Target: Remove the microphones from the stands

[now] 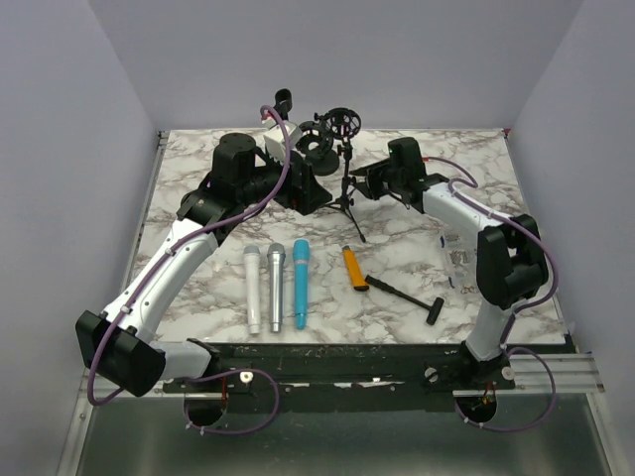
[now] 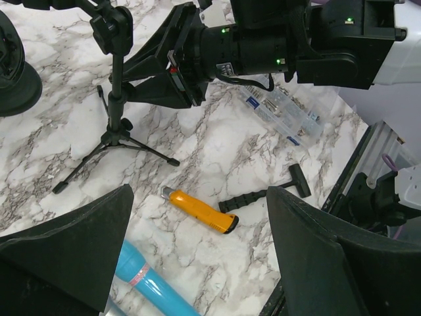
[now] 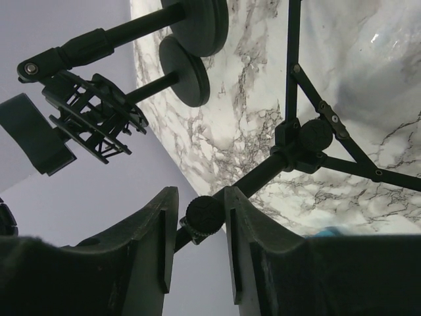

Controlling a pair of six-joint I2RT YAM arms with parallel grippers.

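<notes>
Stand upright nr back edge of surface, centre. R fingers flank its knob, narrow gap; clamped or not, can't tell. L fingers wide apart above surface. White mic, silver mic, blue mic lie side by side nr front edge, bare marble betw. them & tripod legs. Which is the task's mic: can't tell.

Legible text: none in any view.
Clear box: on the counter, ahead and to the right of the left hand; blue-and-white label, print too small to read.
White sticker: on the right arm, ahead of the left hand; lettering blurred.
</notes>
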